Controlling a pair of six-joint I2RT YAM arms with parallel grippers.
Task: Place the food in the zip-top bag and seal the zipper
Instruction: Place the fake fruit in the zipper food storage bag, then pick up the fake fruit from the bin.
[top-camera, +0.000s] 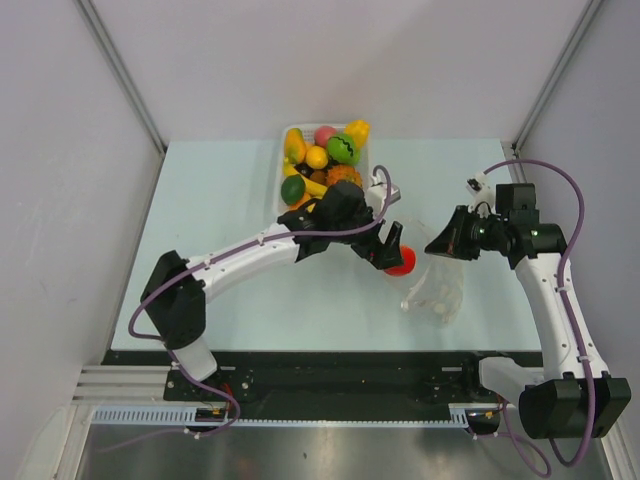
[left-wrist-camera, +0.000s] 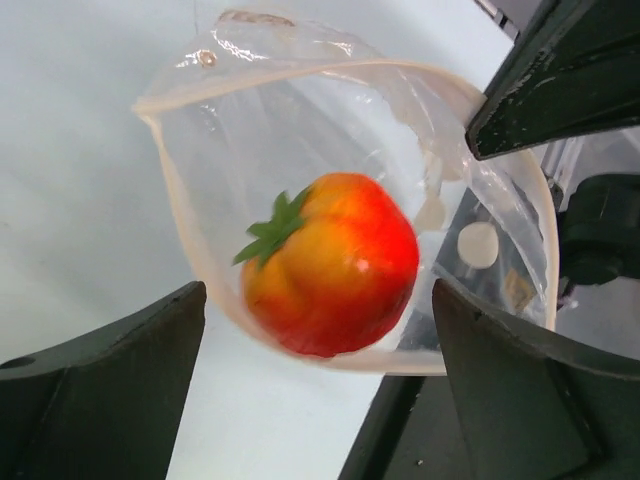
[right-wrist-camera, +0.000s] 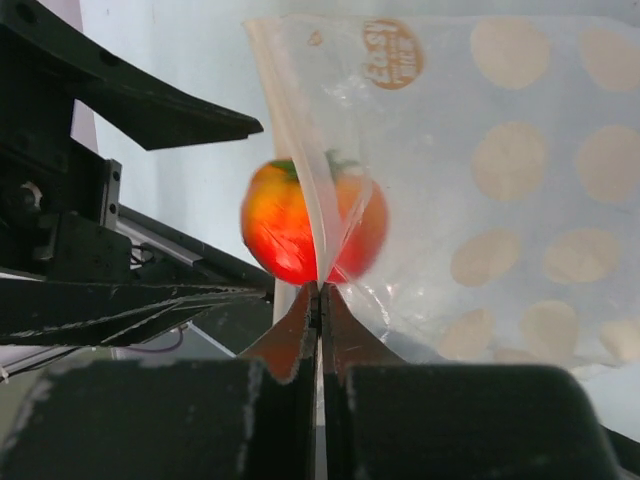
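In my right wrist view the red toy tomato (right-wrist-camera: 290, 225) is blurred and the pale zipper (right-wrist-camera: 285, 120) of the zip-top bag (right-wrist-camera: 520, 200) crosses it, so I cannot tell whether it is inside. From above, my left gripper (top-camera: 388, 248) covers part of that tomato and my left arm (top-camera: 250, 250) hides the near end of the white basket (top-camera: 281, 175). My left wrist view cuts off both my fingers (left-wrist-camera: 100, 390) at the bottom edge.

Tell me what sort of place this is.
Likely a robot lab test cell, not a kitchen: two robot arms at a pale table, plain grey panels around it, a basket of toy fruit and a plastic bag.
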